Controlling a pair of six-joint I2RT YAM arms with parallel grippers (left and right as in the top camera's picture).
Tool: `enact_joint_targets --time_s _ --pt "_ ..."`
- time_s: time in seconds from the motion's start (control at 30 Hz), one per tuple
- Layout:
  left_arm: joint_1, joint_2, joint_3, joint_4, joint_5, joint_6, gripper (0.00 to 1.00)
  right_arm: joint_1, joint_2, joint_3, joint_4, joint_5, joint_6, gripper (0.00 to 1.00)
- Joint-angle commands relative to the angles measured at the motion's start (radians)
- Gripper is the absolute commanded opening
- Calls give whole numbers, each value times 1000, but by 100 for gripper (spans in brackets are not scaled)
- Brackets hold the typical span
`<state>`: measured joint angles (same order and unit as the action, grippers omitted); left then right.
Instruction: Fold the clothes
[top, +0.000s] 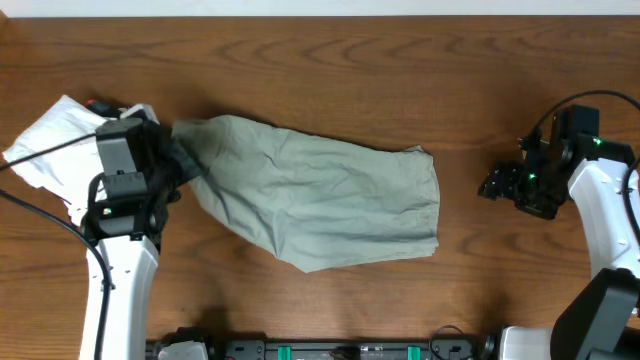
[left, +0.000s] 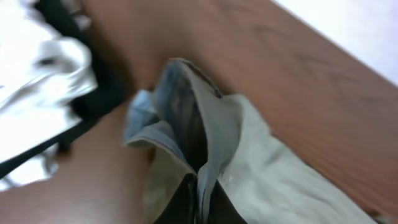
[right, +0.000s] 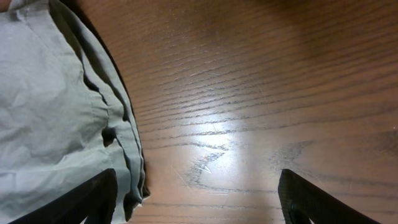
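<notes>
Left gripper (left: 200, 200): clenched on a bunched fold at the left end of the shorts (top: 320, 190). In the left wrist view the pinched cloth stands up between the two dark fingers. The rest of the shorts lies spread and wrinkled across the middle of the table (top: 350, 60), running to the right. A white cloth (top: 45, 140) and a black garment (left: 102, 93) lie just beyond the left gripper, at the table's left edge.

Right gripper (right: 196, 177): released, jaws wide apart over bare wood, holding nothing. The right edge of the shorts lies near its left finger.
</notes>
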<state>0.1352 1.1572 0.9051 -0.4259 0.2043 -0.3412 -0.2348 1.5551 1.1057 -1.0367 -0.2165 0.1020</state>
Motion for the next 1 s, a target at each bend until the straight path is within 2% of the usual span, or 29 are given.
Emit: enact_joint_targets --time_s 0.0,0.2,0.27,0.33,0.43,0.5,0.7,0.97 --pt "-12 -15 59 -8 128 53 6 -5 3 -3 -3 -27 8 81" --pt "-93 -18 61 -16 124 91 6 33 3 -3 5 -303 -127 76" --pt "-118 -18 61 -24 124 118 6 71 3 -3 14 -402 -153 69" --pt "-140 -18 61 -31 124 140 6 124 3 -3 38 -467 -164 56" --pt "-160 -26 62 -37 116 166 6 239 3 -3 105 -522 -159 24" --pt "-167 -37 63 -38 113 166 6 333 3 -3 166 -515 -115 10" --pt "-195 -109 63 -38 113 165 6 586 58 -3 410 -432 95 6" --pt "-249 -177 63 -63 112 165 6 823 285 -3 804 -426 336 4"
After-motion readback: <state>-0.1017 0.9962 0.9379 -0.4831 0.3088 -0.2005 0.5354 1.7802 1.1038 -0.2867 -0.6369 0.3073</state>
